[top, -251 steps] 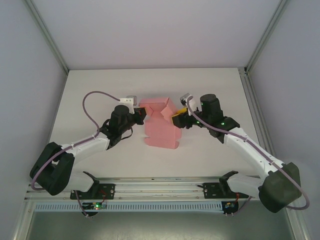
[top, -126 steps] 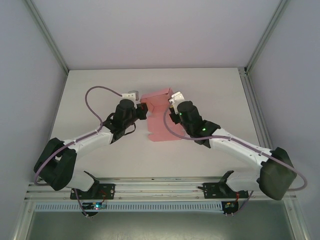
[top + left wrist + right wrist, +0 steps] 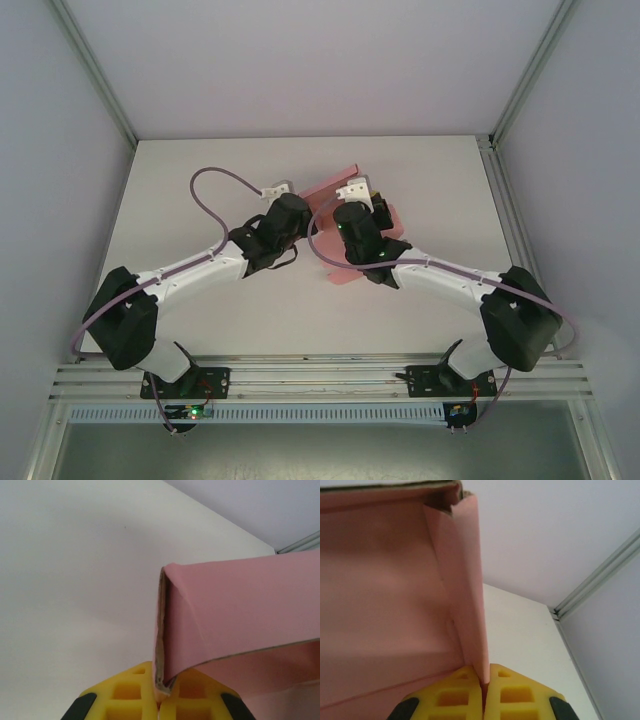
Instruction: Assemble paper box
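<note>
Both of your grippers are clamped on the paper box (image 3: 330,180). Your left gripper (image 3: 160,700) has its yellow pads (image 3: 130,696) pressed together on a folded edge of the pink card, with the doubled layers pinched and no gap between them. Your right gripper (image 3: 484,692) is closed the same way on a thin side wall that rises straight out of the pads beside a broad inner panel.

The box sits in the middle of the table (image 3: 190,180), a little toward the far side, held between the two wrists. It looks only half formed: one flap juts out toward the far side, and another panel lies flat toward the near side under the right arm.

I judge you are in the middle of folding, raising the walls and bringing the corners together, with the closing tabs yet to be tucked. The next move calls for both arms to work together. Turn or press one wall while the other hand keeps its edge braced, and go gently, because card this thin will crease or tear if the two grips pull against each other.
</note>
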Robot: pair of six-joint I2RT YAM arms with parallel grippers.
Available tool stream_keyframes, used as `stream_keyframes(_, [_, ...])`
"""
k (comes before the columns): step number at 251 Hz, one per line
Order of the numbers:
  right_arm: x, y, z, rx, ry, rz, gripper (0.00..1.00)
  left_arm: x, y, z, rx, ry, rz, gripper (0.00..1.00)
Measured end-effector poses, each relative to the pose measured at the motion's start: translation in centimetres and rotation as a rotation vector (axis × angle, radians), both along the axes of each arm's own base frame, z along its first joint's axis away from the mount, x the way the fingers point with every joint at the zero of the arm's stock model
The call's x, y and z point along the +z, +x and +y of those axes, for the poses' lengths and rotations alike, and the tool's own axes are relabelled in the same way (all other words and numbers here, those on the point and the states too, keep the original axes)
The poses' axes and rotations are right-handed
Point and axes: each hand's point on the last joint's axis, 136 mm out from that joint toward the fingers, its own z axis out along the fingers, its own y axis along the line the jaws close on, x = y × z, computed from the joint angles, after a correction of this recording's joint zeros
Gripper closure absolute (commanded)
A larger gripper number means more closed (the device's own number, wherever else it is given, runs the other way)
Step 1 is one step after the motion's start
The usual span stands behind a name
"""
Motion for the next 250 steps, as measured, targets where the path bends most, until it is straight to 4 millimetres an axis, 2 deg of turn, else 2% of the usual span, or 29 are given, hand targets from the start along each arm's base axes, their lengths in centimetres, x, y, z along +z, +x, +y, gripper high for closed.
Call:
stream_keyframes(44, [0.6, 0.5, 0.0, -0.013, -0.059, -0.032, 1.0, 0.2, -0.1, -0.2, 0.036, -0.044, 0.034, 1.0])
stream_keyframes(54, [0.7, 0.5, 0.0, -0.005, -0.058, -0.04, 0.9, 0.2, 0.0, -0.3, 0.037, -0.046, 0.033, 1.0])
stream_keyframes(75, [0.3, 0.1, 0.4, 0.071, -0.025, -0.023, 0.81, -0.1, 0.0, -0.1, 0.039, -0.035, 0.042, 1.0])
stream_keyframes(94, [0.4, -0.3, 0.7, 0.189, 0.051, 0.008, 0.66, -0.6, -0.1, -0.1, 0.037, -0.022, 0.05, 1.0])
stream_keyframes(112, [1.6, -1.0, 0.8, 0.304, 0.154, 0.015, 0.43, -0.7, -0.1, 0.0, 0.033, -0.012, 0.047, 1.0])
stream_keyframes(131, [3.5, -2.2, 0.7, 0.399, 0.234, -0.008, 0.26, -0.7, 0.0, 0.2, 0.026, 0.012, 0.037, 1.0])
stream_keyframes(158, [6.0, -4.4, 0.9, 0.508, 0.289, -0.053, 0.22, -0.9, 0.0, 0.6, 0.023, 0.051, 0.025, 1.0])
stream_keyframes(189, [7.0, -5.8, 0.3, 0.551, 0.304, -0.062, 0.21, -1.0, 0.0, 0.8, 0.007, 0.083, 0.018, 1.0])
stream_keyframes(229, [5.3, -6.4, -0.2, 0.602, 0.286, 0.052, 0.24, -0.9, -0.1, 0.6, -0.034, 0.115, 0.001, 1.0])
stream_keyframes(250, [4.5, -6.0, -0.7, 0.612, 0.295, 0.131, 0.24, -0.7, -0.2, 0.5, -0.053, 0.126, -0.007, 1.0])
